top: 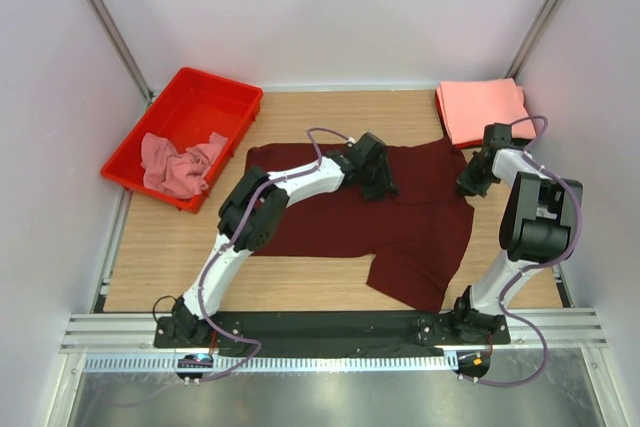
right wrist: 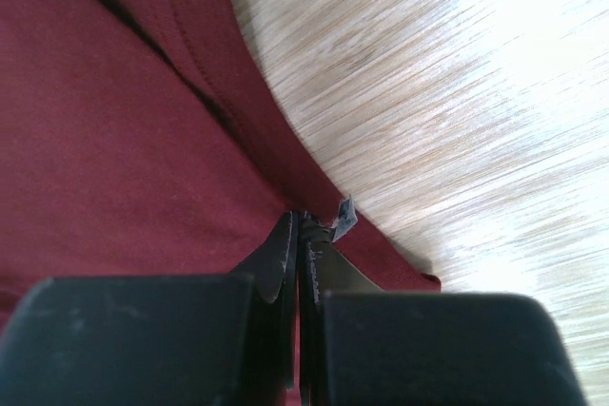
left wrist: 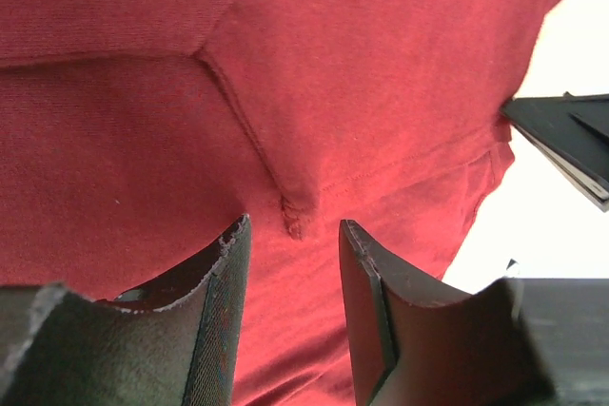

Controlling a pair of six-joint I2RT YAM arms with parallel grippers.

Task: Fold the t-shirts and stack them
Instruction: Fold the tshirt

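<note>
A dark maroon t-shirt (top: 400,222) lies spread out on the wooden table. My left gripper (top: 378,183) is low over its upper middle. In the left wrist view that gripper (left wrist: 293,227) is open, with the maroon cloth (left wrist: 362,73) and a stitched seam end right between the fingertips. My right gripper (top: 468,187) is at the shirt's right edge. The right wrist view shows it (right wrist: 303,222) shut on the hem of the maroon t-shirt (right wrist: 105,140), beside bare wood. A folded salmon-pink t-shirt stack (top: 483,109) lies at the back right.
A red plastic tray (top: 215,92) stands at the back left with a crumpled dusty pink t-shirt (top: 178,164) in it. White walls close in the table on three sides. Bare wood (top: 170,247) shows left of the maroon shirt.
</note>
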